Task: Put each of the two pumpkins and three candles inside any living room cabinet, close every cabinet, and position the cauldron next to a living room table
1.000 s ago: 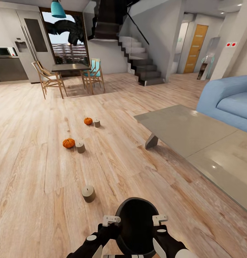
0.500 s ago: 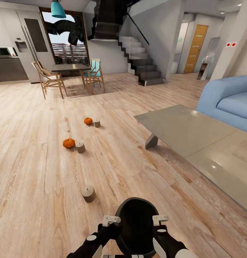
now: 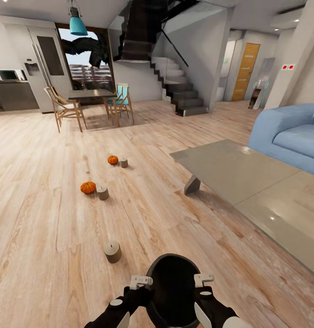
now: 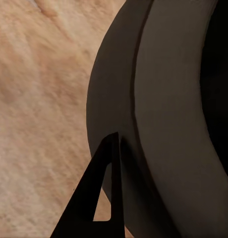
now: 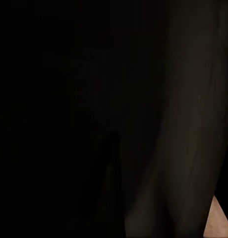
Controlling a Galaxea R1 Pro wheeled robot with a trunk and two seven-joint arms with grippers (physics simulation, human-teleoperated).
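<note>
Cauldron [image 3: 173, 291] sits low in the head view, held between the two arms: the left gripper [image 3: 141, 281] presses at one side of its flared rim and the right gripper [image 3: 203, 279] at the other, so the pot looks pinched between them rather than grasped by either one. How far each pair of fingers is spread I cannot tell; the left wrist view shows one dark finger [image 4: 96, 198] lying against the pot's black belly, and the right wrist view is too dark to read. Compared with half a second ago the whole head picture has slid downward: more ceiling and lamp cord show, and the floor things sit slightly lower. That is the camera tilting up, not the things moving, while pot and grippers keep the same places relative to each other. My reading is that the robot is looking up to steer while carrying the pot, and the table [image 3: 248, 182] lies ahead and to the right of the grippers, so the cauldron step seems close to done. By count: two pumpkins, one [image 3: 88, 187] ahead-left and one [image 3: 112, 159] farther ahead; three candles, the nearest [image 3: 112, 251] just ahead-left of the left gripper, a second [image 3: 102, 192] touching or just beside the nearer pumpkin, a third [image 3: 123, 162] just beside the farther one. All five rest on the floor [image 3: 47, 246], not yet stowed.
</note>
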